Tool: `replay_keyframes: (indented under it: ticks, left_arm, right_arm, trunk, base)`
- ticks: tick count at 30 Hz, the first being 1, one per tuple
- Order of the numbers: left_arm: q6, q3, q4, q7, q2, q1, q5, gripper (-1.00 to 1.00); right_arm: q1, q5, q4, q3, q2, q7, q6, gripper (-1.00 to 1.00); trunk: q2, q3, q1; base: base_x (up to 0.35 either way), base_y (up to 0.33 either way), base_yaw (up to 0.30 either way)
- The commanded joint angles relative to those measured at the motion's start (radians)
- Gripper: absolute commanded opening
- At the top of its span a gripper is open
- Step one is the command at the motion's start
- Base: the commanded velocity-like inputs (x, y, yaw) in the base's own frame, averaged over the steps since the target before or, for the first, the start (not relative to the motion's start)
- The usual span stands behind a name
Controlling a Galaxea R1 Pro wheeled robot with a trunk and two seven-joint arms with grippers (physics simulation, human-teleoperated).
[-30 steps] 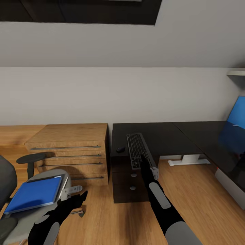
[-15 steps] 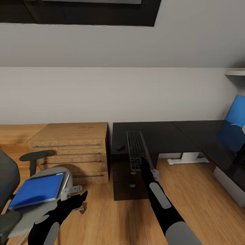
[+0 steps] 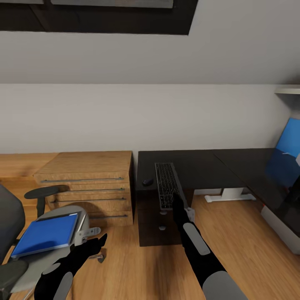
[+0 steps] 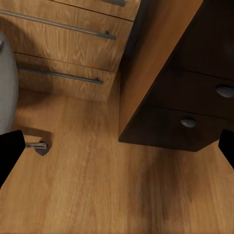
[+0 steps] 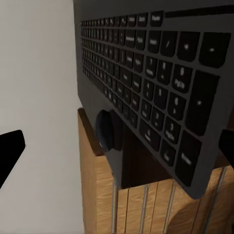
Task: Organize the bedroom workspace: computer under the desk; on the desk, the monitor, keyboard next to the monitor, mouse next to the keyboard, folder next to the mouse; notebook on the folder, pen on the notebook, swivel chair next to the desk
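Note:
The dark grey keyboard lies lengthwise on the left end of the black desk, its near end jutting past the front edge. My right gripper is at that near end and open; the right wrist view has the keyboard close up between the spread fingertips. The black mouse sits just left of the keyboard. On the swivel chair at lower left lies the blue folder. Beside the chair my left gripper hangs open over the floor. The monitor shows a blue face at the right edge.
A low light-wood cabinet with long bar handles stands against the desk's left side. The black drawer unit with round knobs sits under the keyboard. A chair castor rests on the wood floor.
The whole picture has shifted a little, so the camera has moved. Both arms hold the same pose, and the keyboard stays put on the desk.

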Motion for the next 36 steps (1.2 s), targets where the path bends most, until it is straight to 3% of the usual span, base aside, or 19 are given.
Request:
replay_keyframes:
  ticks: [1,22,23,24,28,36]
  left_arm:
    - [0.004,-0.001,-0.001,0.009,0.001,-0.001,0.011,1.00]
    - [0.004,-0.001,0.000,0.009,0.001,-0.001,0.008,1.00]
    - [0.004,-0.002,0.001,0.009,0.000,-0.001,0.008,1.00]
    - [0.004,-0.002,0.001,0.009,-0.001,-0.001,0.007,1.00]
    - [0.004,-0.003,0.002,0.009,-0.002,-0.001,0.007,1.00]
    - [0.005,-0.003,0.002,0.009,-0.001,-0.001,0.007,1.00]
  right_arm:
    - [-0.001,-0.008,-0.003,0.002,0.000,-0.003,-0.007,1.00]
    - [0.001,0.009,-0.033,0.017,0.000,0.001,-0.003,1.00]
    - [0.003,0.059,-0.050,0.066,0.000,0.013,-0.002,1.00]
    - [0.008,0.083,-0.059,0.082,0.000,0.025,-0.003,1.00]
    - [0.032,0.137,-0.098,0.102,0.000,0.054,-0.003,1.00]
    - [0.086,0.177,-0.198,0.111,0.000,0.071,-0.004,1.00]
  trunk:
    - [0.007,0.002,-0.004]
    - [0.154,0.068,-0.084]
    - [0.161,0.071,-0.088]
    - [0.168,0.074,-0.092]
    - [0.196,0.087,-0.107]
    - [0.217,0.096,-0.119]
  base:
    - [0.000,0.000,0.000]
    - [0.000,0.000,0.000]
    - [0.000,0.000,0.000]
    - [0.000,0.000,0.000]
    - [0.000,0.000,0.000]
    - [0.000,0.000,0.000]
